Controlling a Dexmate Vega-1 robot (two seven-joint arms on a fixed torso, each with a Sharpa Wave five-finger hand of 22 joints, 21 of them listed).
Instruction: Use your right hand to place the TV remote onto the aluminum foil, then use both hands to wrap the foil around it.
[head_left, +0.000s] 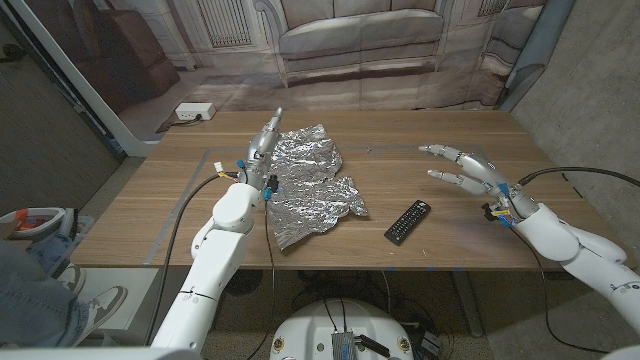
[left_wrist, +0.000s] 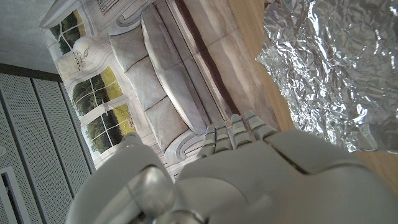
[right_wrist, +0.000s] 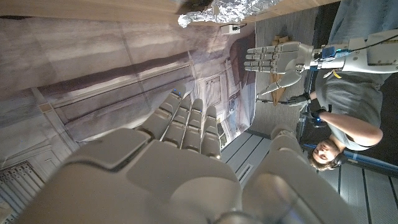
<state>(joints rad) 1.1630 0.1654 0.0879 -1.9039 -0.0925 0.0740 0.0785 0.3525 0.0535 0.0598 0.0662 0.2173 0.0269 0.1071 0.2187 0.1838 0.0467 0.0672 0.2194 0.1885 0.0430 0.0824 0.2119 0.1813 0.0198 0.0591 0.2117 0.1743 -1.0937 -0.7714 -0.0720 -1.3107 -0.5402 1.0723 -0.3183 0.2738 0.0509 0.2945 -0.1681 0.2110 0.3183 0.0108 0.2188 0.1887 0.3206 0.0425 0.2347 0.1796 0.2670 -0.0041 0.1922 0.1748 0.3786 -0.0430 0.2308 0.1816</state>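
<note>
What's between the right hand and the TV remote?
Nothing: in the head view, bare wooden table separates the open right hand from the TV remote.

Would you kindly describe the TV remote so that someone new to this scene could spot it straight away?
Start at the wooden table and find the crumpled sheet of aluminum foil near its middle. Just off the foil's near right corner lies the TV remote, between the foil and the right hand. It is the only slim black bar on the table, lying at a slant.
</note>
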